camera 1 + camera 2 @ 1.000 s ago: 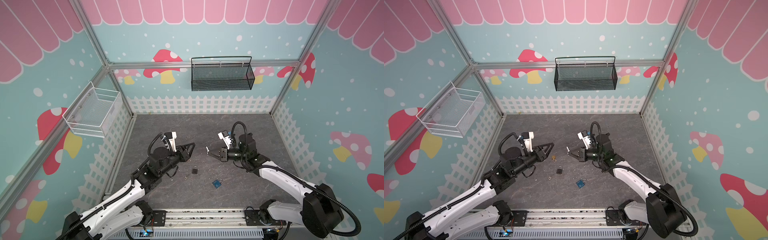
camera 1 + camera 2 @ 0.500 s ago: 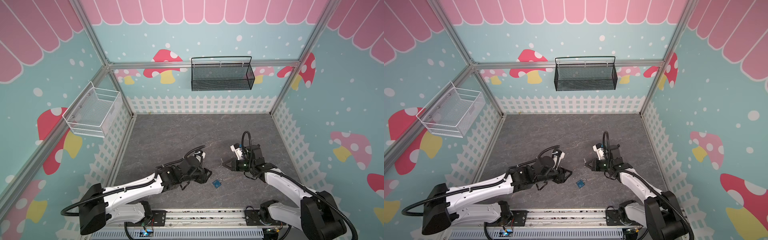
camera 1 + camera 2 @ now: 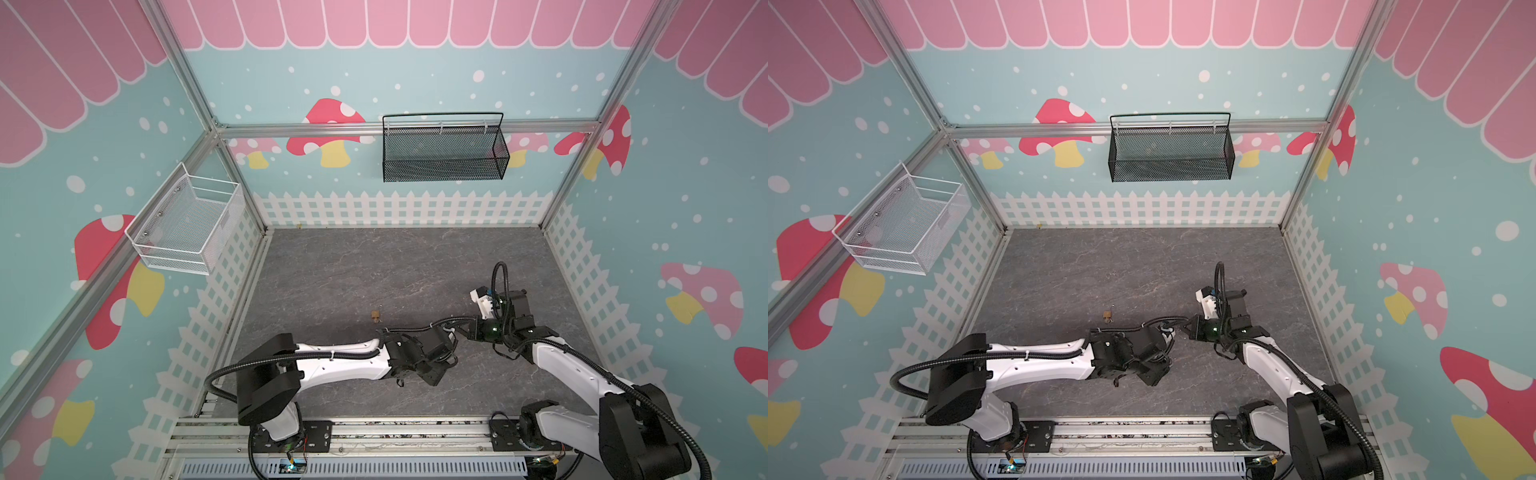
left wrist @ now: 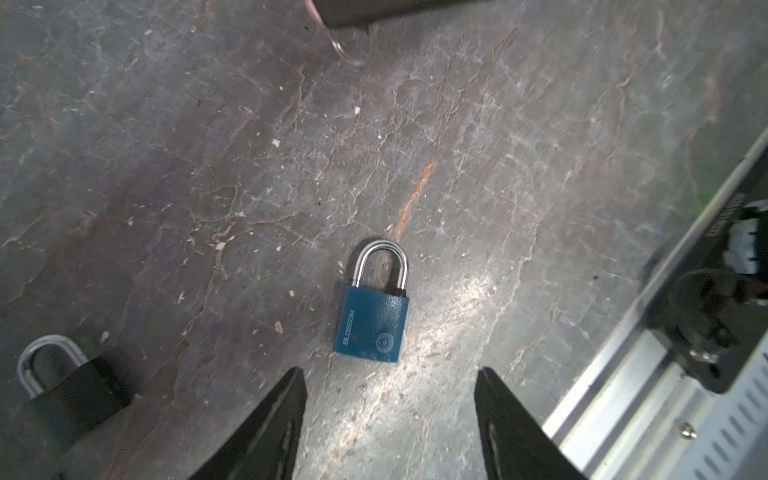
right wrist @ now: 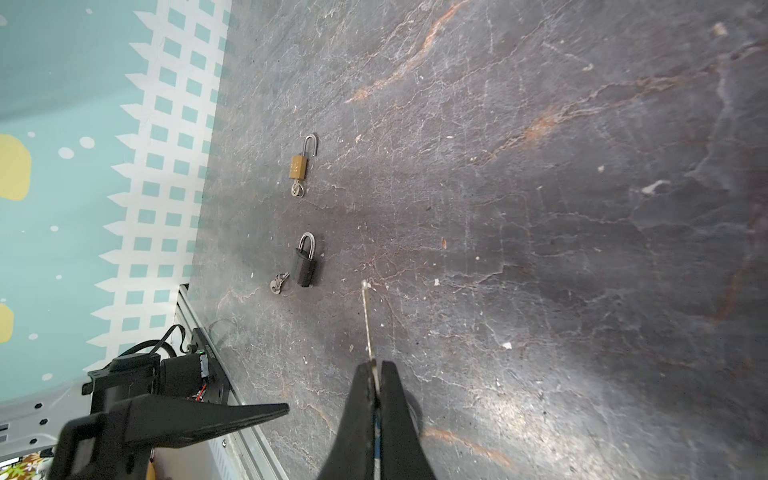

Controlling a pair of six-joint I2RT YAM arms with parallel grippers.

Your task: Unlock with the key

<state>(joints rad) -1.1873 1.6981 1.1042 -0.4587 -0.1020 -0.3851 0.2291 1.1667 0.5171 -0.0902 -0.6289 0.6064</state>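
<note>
**Q:** Left wrist view: status?
**A:** The left hand [image 4: 388, 374] stood wide, empty. The blue padlock [image 4: 371, 324] lay flat on the tabletop [image 4: 540, 166], shackle closed, well apart from the black padlock [image 4: 70, 399].
**Q:** Right wrist view?
**A:** The right hand [image 5: 376, 365] clamped the key [image 5: 368, 320], its tip near the black padlock, not touching.

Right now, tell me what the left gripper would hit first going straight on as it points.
Probably the blue padlock: it lies on the table just ahead of the left gripper, in line with the gap between its open jaws. Height is unclear, so the tips might touch the table first.
</note>
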